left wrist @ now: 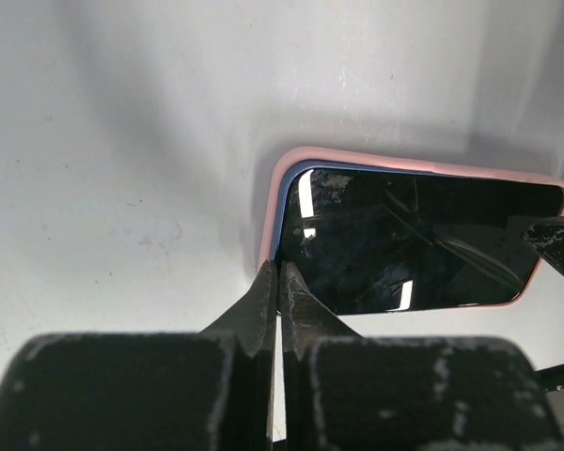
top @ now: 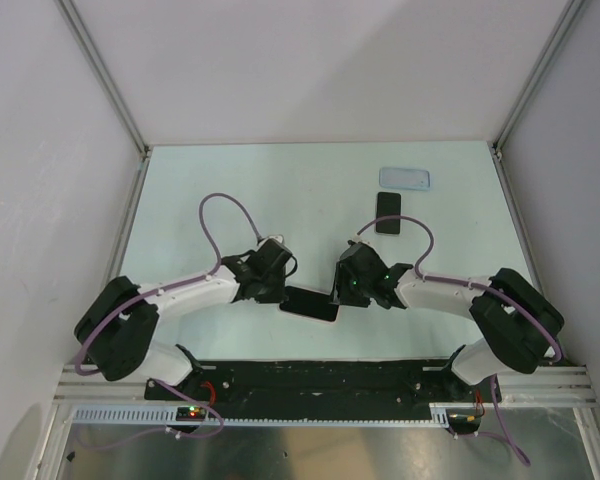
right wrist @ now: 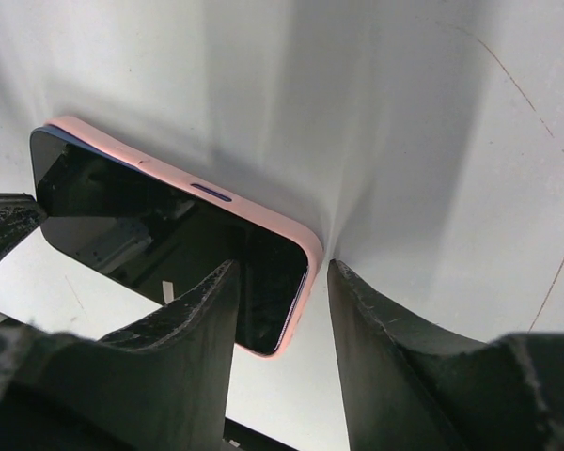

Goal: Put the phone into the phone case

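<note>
1. Resting place of the phone [top: 388,213]: flat on the far right part of the table [top: 230,180], long side pointing away from the arms, touched by neither arm.
2. The phone case [top: 404,179] lies just beyond the phone's far end, turned crosswise to it. The two sit close together but apart, with the phone outside the case.
3. Nearer the arms, well apart from both, sits a pink-rimmed slab [top: 310,304] with a glossy dark face. The two wrist views show a thin bluish edge just inside the pink rim [left wrist: 280,169], so a dark-screened body sits in a pink shell.
4. The left gripper [left wrist: 278,282] is at one end of the slab, its fingers [left wrist: 259,310] pressed almost together at the slab's corner. Whether they pinch the rim cannot be told.
5. The right gripper [right wrist: 282,268] is at the opposite end with its claw released. Its fingers [right wrist: 376,329] are spread and straddle the slab's corner [right wrist: 296,282]. One is over the dark face and the other just outside the pink rim, with a gap showing.
6. Purple cables [top: 220,205] loop above both arms.
</note>
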{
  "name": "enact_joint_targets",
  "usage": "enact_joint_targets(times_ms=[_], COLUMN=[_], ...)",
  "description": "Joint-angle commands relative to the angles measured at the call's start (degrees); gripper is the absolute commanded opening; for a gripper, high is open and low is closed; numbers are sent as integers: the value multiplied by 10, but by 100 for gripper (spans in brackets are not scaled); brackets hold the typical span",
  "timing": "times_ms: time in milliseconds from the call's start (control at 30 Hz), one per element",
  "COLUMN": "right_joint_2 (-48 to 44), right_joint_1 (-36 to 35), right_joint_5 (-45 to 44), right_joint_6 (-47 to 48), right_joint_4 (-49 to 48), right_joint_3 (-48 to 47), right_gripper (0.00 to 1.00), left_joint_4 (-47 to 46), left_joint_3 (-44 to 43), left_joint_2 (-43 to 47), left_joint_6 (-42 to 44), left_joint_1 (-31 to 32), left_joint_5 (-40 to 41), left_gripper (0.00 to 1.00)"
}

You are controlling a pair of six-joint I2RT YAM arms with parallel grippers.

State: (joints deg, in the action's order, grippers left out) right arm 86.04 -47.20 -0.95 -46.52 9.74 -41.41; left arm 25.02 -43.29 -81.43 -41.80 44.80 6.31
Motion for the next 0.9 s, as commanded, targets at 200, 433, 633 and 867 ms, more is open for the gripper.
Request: enact_joint_targets(times_ms=[200, 433, 633, 867], right_joint_2=[9, 15, 24, 31], right_joint_1=[-5, -5, -8, -12], right_joint_5=[11, 39, 38, 42], right_joint_6=[-9, -19, -20, -22], right_joint_4=[-23, -43, -46, -53], right_joint_3=[-1, -1, -1, -1], right_gripper=[48, 54, 54, 55], left_joint_4=[-52, -58, -75, -92], left_joint_3=[-1, 8, 30, 39], left_joint_2=[-46, -64, -74, -89], left_joint_6=[-17, -35, -58, -63], left_joint_1=[11, 23, 35, 40], left_joint_5=[-54, -53, -50, -54], left_gripper=[0, 0, 0, 0])
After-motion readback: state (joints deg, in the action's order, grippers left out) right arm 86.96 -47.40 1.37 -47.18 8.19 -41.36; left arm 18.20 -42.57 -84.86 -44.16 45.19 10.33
